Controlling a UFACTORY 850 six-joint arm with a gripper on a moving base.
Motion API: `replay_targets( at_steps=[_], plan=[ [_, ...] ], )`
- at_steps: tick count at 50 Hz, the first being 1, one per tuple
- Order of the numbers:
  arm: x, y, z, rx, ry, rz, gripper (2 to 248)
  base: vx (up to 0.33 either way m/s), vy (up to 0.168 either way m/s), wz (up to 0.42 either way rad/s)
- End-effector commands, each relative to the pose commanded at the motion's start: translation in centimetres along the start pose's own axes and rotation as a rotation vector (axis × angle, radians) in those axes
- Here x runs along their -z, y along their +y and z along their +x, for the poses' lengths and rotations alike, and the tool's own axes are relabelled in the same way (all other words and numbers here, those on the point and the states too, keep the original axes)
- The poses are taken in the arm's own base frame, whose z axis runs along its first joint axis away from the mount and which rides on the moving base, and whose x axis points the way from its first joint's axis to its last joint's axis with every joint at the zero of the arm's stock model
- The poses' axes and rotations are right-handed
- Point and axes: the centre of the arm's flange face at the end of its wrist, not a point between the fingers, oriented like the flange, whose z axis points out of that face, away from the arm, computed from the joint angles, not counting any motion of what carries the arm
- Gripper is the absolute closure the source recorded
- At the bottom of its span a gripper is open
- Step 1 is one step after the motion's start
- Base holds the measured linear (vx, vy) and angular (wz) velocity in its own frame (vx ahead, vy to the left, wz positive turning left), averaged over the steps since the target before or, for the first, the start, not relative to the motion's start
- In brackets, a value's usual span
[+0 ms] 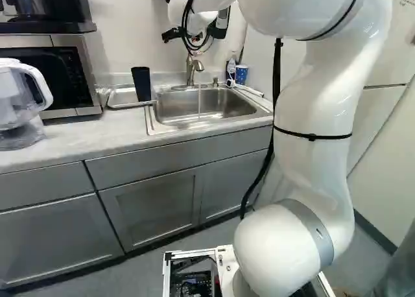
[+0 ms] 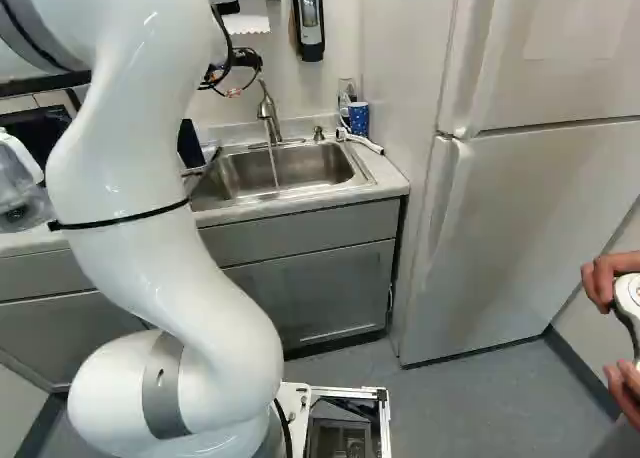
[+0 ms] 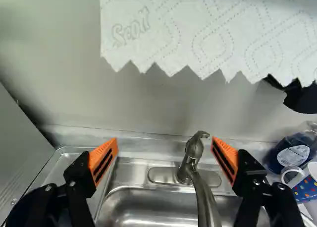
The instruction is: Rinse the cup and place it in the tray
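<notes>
An open pincer (image 3: 165,143) hangs near the running faucet (image 3: 203,195) as a spotted cup (image 3: 305,188), likely light and crushable, invites a gentle mid-wall grip.

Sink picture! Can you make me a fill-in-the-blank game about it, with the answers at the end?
A thin stream of ____ runs from the faucet into the sink.
In the left base view, the tall dark cup is on the ____ side of the sink.
The end effector is ____, not shut.
A white paper ____ hangs down ahead of it in the wrist view.

Missing words: water; left; open; towel
</notes>
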Motion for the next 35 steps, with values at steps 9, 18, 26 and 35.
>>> replay_targets(
  at_steps=[9,18,26,35],
  plan=[
    [-1.3,0.3,0.2,-0.001,0.005,-0.005,3,0.000,0.000,0.000],
    [-2.6,0.6,0.5,-0.003,0.011,-0.009,3,0.000,0.000,0.000],
    [-3.7,0.9,0.7,-0.004,0.017,-0.013,3,0.000,0.000,0.000],
    [-4.5,1.1,0.8,-0.004,0.021,-0.016,3,0.000,0.000,0.000]
  ],
)
